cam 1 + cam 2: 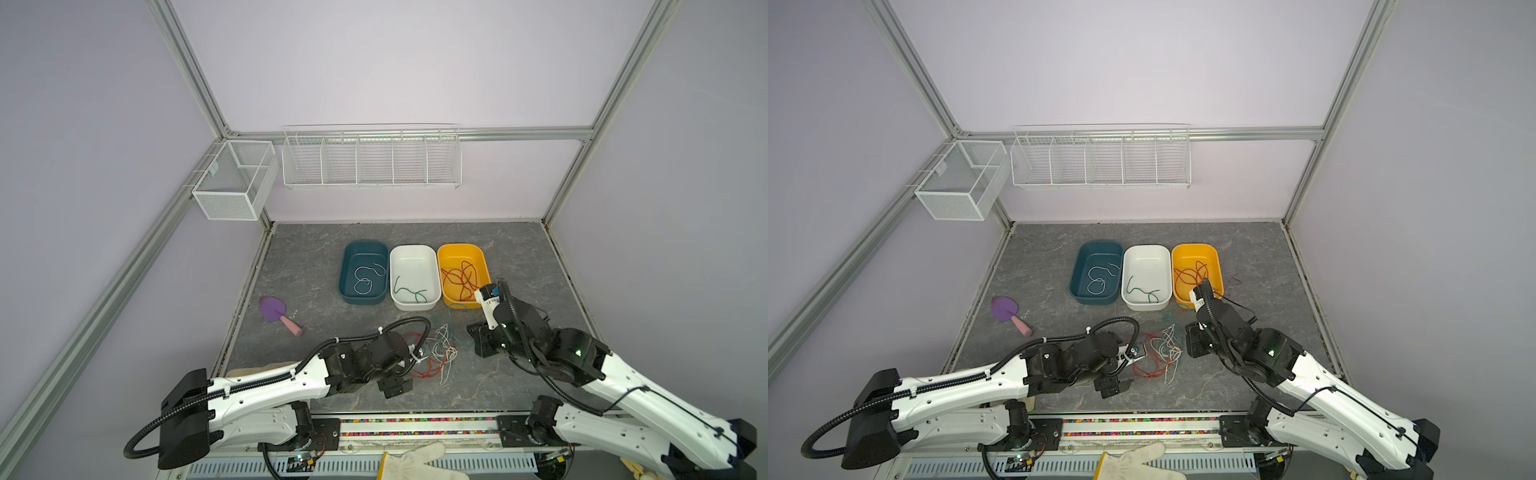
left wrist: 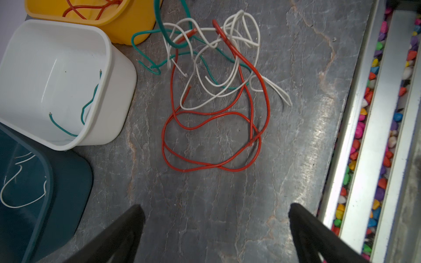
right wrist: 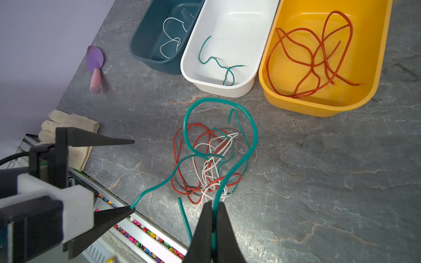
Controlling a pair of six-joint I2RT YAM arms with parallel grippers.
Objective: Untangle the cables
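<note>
A tangle of red, white and green cables (image 1: 436,353) lies on the grey table in front of the bins, also in the left wrist view (image 2: 216,91). My right gripper (image 3: 214,203) is shut on a green cable (image 3: 252,141), which rises from the tangle in a big loop. One end of that green cable shows at a fingertip of my left gripper (image 3: 134,174); I cannot tell if they touch. The left gripper (image 2: 215,206) is open and empty, hovering just short of the red loops.
Three bins stand in a row behind the tangle: a teal bin (image 1: 345,270) holding a white cable, a white bin (image 1: 415,248) holding a green one, a yellow bin (image 1: 459,247) holding red ones. A purple scoop (image 1: 276,313) lies left. A glove (image 1: 415,461) lies past the front rail.
</note>
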